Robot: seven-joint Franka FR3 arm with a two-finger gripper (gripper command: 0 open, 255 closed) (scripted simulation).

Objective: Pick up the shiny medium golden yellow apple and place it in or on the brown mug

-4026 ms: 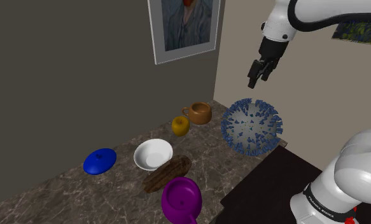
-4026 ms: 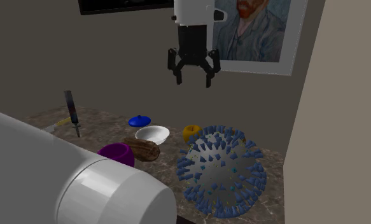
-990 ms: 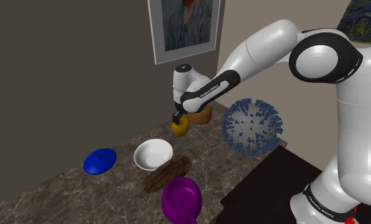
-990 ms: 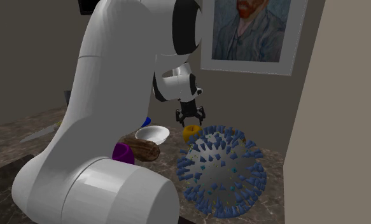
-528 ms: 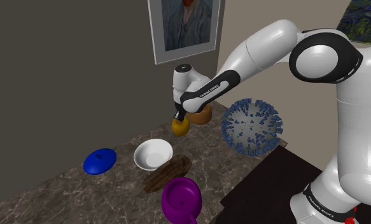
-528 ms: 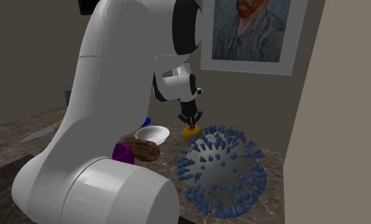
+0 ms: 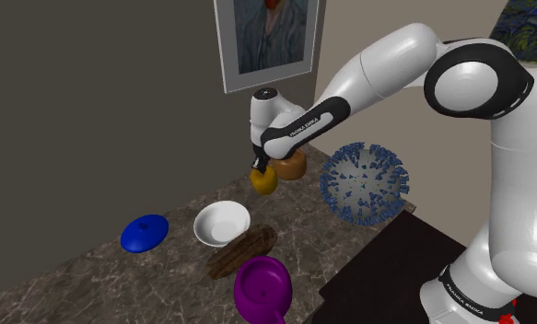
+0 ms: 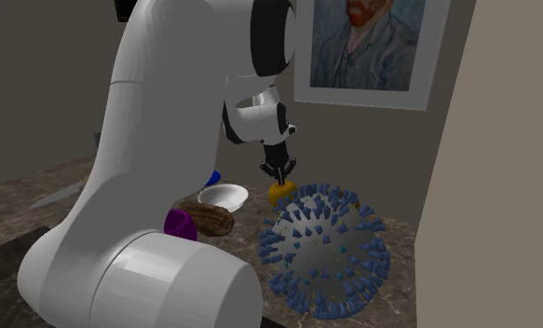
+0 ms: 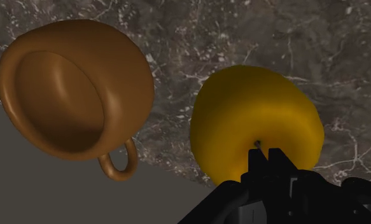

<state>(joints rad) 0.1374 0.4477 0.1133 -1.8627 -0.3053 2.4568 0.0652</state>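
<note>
Well, the all-black two-finger gripper (image 9: 266,160) is sitting right on top of the shiny golden-yellow apple (image 9: 257,118), its fingers drawn almost together. They look pinched on the little stem at the apple's crown, not spread round its body, so I take it as a narrow grip on the apple. The apple itself is low over the dark marble-patterned counter (image 9: 343,51); I can't tell whether it rests there or hangs just clear. What matters next is the brown, glossy, round-bellied mug (image 9: 69,89): it stands upright just beside the apple, near but not touching, with its mouth open to the top and its small loop handle turned toward the grey wall. In the shoulder view it lies up and to the right of the apple, partly behind the hand. So I'd judge the carry to be a lift and a short sideways shift toward the corner. The white arm (image 7: 367,74) stretches out long from its stand, elbow high, forearm sloping down toward the wall, and the hand points nearly straight down.
</note>
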